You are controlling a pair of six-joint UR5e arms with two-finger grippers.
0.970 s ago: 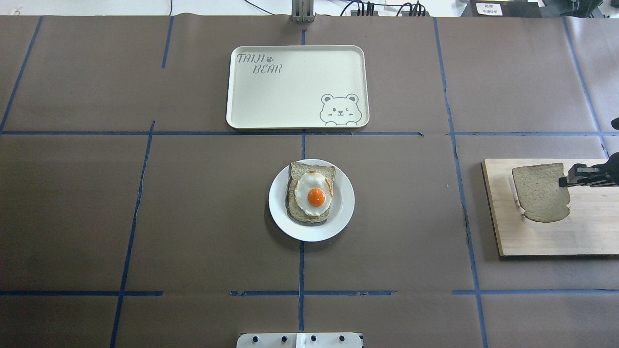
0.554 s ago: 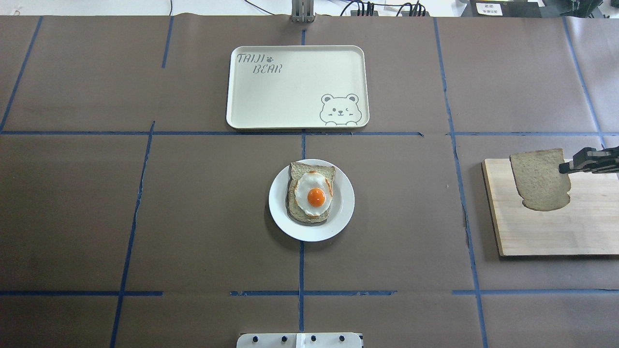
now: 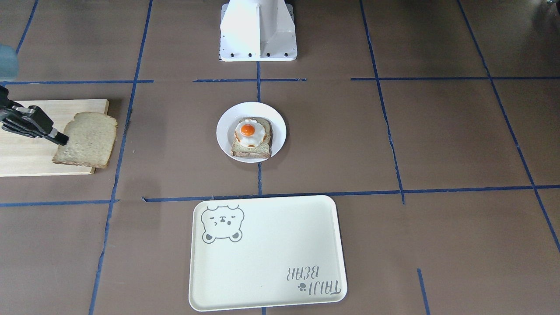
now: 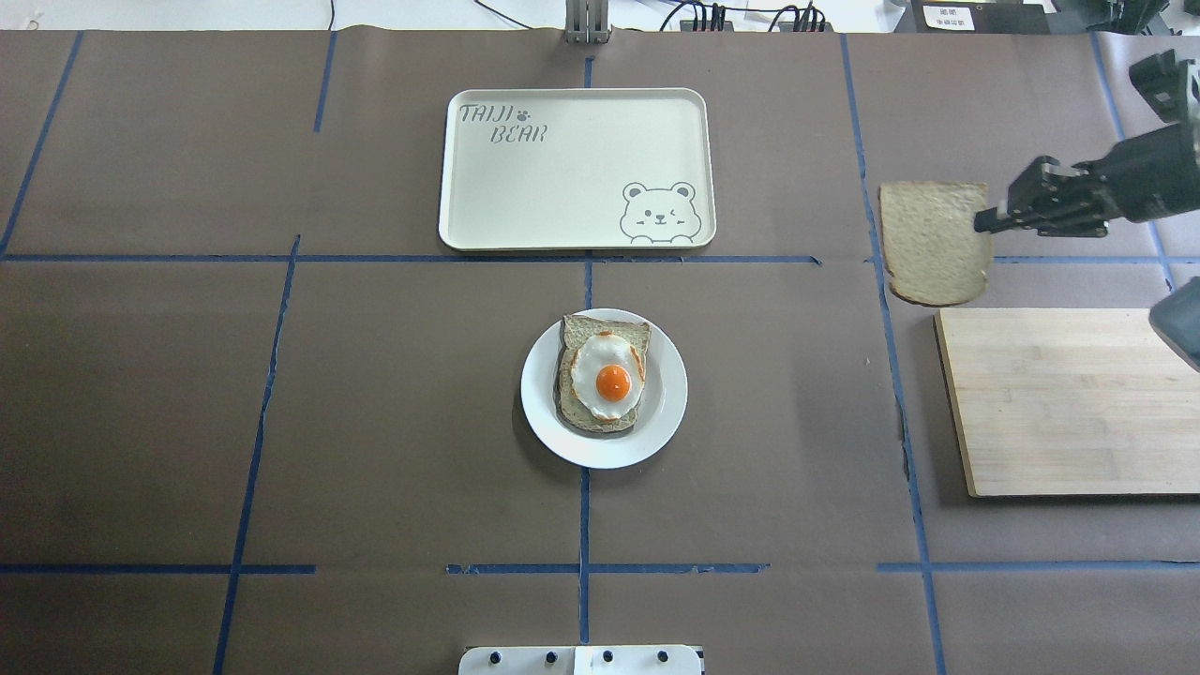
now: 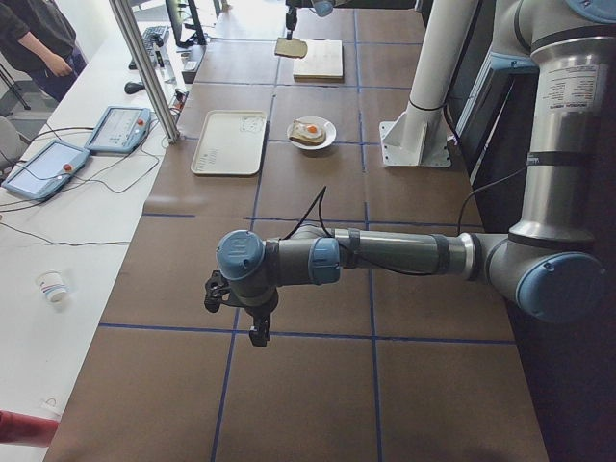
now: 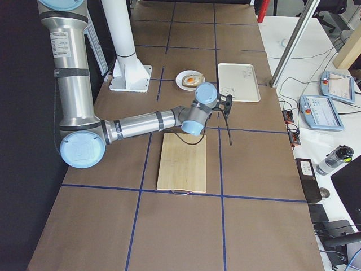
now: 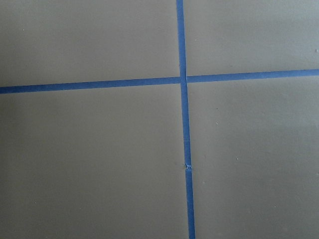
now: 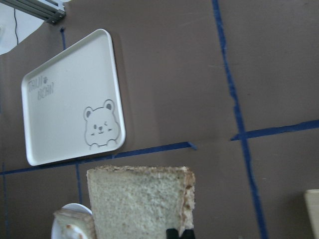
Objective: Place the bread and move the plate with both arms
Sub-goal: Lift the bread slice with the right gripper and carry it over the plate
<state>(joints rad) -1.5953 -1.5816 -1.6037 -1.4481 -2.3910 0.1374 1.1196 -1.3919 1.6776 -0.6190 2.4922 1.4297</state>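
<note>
My right gripper [image 4: 982, 225] is shut on the right edge of the bread [image 4: 933, 242], a plain tan slice. It holds the slice in the air, off the far left corner of the wooden board [image 4: 1059, 403]. In the front-facing view the gripper [image 3: 59, 139] and the bread [image 3: 87, 139] are at the left. The right wrist view shows the bread [image 8: 139, 204] sticking out from the fingertips. The white plate [image 4: 544, 417] sits at the table's middle with a toasted slice and fried egg [image 4: 609, 375] on it. My left gripper [image 5: 255, 322] hangs over bare table in the exterior left view only; I cannot tell whether it is open.
A cream tray [image 4: 577, 169] with a bear drawing lies beyond the plate, also seen in the front-facing view [image 3: 267, 253]. The wooden board lies at the right edge. The white pedestal base [image 3: 258, 30] stands on the near side of the plate. Blue tape lines cross the brown table.
My right gripper has lifted the bread off the wooden board and carried it away from the robot and left, past the board's far left corner.
</note>
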